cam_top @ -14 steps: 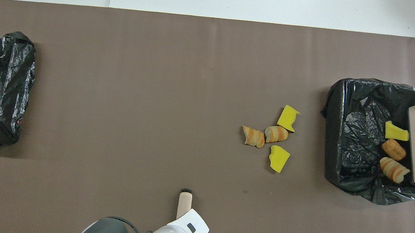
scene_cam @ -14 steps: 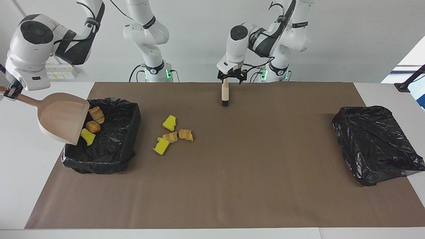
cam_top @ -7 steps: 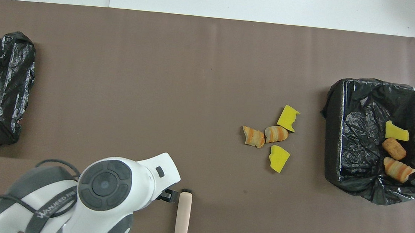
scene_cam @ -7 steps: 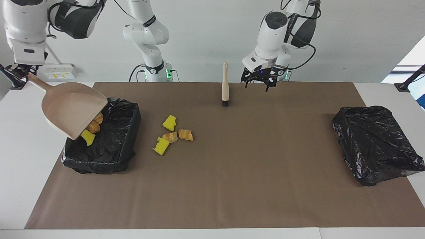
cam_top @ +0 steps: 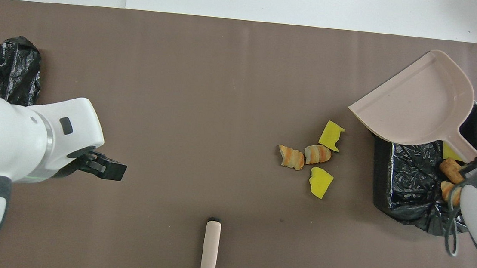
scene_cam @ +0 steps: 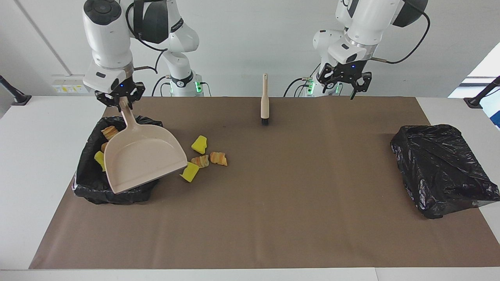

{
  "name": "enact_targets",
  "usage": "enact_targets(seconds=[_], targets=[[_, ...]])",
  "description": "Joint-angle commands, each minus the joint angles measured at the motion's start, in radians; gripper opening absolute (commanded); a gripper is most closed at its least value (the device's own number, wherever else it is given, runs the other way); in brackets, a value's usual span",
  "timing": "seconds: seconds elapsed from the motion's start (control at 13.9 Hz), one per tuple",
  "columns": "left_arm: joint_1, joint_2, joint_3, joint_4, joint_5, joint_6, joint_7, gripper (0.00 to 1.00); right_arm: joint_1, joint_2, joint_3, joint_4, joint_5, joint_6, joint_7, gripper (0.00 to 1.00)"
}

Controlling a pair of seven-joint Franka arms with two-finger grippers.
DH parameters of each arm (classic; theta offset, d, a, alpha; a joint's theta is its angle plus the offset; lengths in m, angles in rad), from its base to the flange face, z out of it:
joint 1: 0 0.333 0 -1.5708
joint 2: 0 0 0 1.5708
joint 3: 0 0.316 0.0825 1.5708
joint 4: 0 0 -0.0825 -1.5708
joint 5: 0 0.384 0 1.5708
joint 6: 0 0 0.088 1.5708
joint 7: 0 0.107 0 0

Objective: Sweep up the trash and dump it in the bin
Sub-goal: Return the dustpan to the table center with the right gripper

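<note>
**Dustpan raised over the bin, four pieces of trash on the mat**

Clock positions are read on the overhead view, 12 o'clock being farthest from the robots. The brush (scene_cam: 265, 100) stands upright on its bristles at 6 o'clock on the brown mat (scene_cam: 273, 218). The left gripper (scene_cam: 343, 80), fingers spread and empty, hangs over the mat near 8 o'clock. The right gripper (scene_cam: 124, 102) pinches the handle of the beige dustpan (scene_cam: 140, 158), which is tilted above the bin (scene_cam: 84, 187) at 3 o'clock. Trash: four loose pieces (scene_cam: 200, 160), two yellow sponges and two pastries, lie clustered on the mat at about 9 o'clock from that gripper, beside the bin. Further pieces (scene_cam: 109, 132) lie inside the bin below the gripper. A crumpled black bag (scene_cam: 441, 168) sits at 9 o'clock.
</note>
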Motion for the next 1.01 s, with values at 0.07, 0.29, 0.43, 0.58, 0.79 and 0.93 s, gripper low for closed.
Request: enact_targets(seconds=[0.07,0.29,0.43,0.58,0.79,0.93], targets=[[0.086,0.071,-0.011,0.177,0.021,-0.136,0.072,1.00,0.191,0.155,-0.002,0.023,0.089,0.126,0.486,0.00],[0.146,0.160,-0.009,0.326,0.015,-0.240,0.100,1.00,0.216,0.198,0.000,0.040,0.224,0.224,0.609,0.00],[0.153,0.192,-0.005,0.375,0.015,-0.262,0.100,1.00,0.283,0.217,0.000,0.049,0.305,0.248,0.675,0.00],[0.166,0.195,-0.005,0.375,0.012,-0.257,0.101,1.00,0.349,0.296,0.000,0.101,0.310,0.277,0.796,0.00],[0.173,0.197,-0.003,0.378,0.014,-0.257,0.101,1.00,0.400,0.398,0.000,0.146,0.300,0.349,0.835,0.00],[0.183,0.198,-0.002,0.378,0.012,-0.254,0.101,1.00,0.435,0.437,-0.002,0.148,0.283,0.382,0.838,0.00]])
